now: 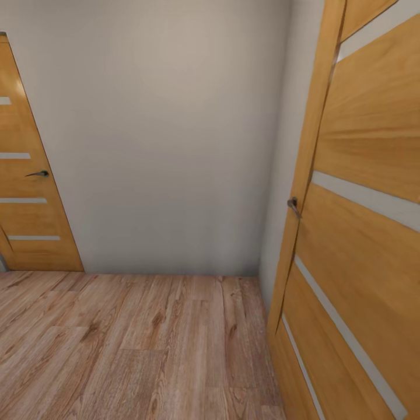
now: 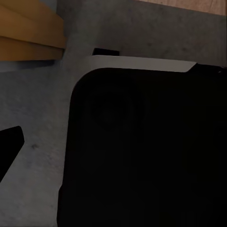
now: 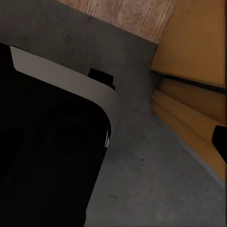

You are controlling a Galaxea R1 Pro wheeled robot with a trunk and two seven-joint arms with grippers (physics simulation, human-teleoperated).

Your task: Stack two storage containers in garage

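**Corridor corner with two wooden doors; robot in transit**

Head view: a light wood-plank floor (image 1: pixel 134 344) meets a plain pale grey wall (image 1: pixel 169 140) along a straight line at the far edge. At the floor's far left corner stands a closed orange-brown door (image 1: pixel 29 210) with four pale horizontal strips and a dark lever handle (image 1: pixel 38 173). Along the right edge of the floor a second door (image 1: pixel 361 221) of the same wood and same pale strips stands very near the camera, with a dark handle (image 1: pixel 293 204) on its near edge. The planks run toward the far wall and carry nothing.

Left wrist view: a large black rounded body with a pale rim (image 2: pixel 142 64) lies over a grey speckled surface (image 2: pixel 33 118), probably part of the robot's own base; orange-brown wood (image 2: pixel 28 33) shows at one corner and a strip of plank floor at another. A black shape (image 2: pixel 9 142) at the frame's edge may be a fingertip.

Right wrist view: the same black, pale-rimmed body (image 3: pixel 61 75) over grey surface (image 3: pixel 156 179), with orange-brown door wood (image 3: pixel 194 42) and plank floor (image 3: pixel 127 14) beyond.

Whether either arm's jaws are apart or together cannot be told. The storage containers are not visible at this moment, so their position relative to the jaws cannot be given.
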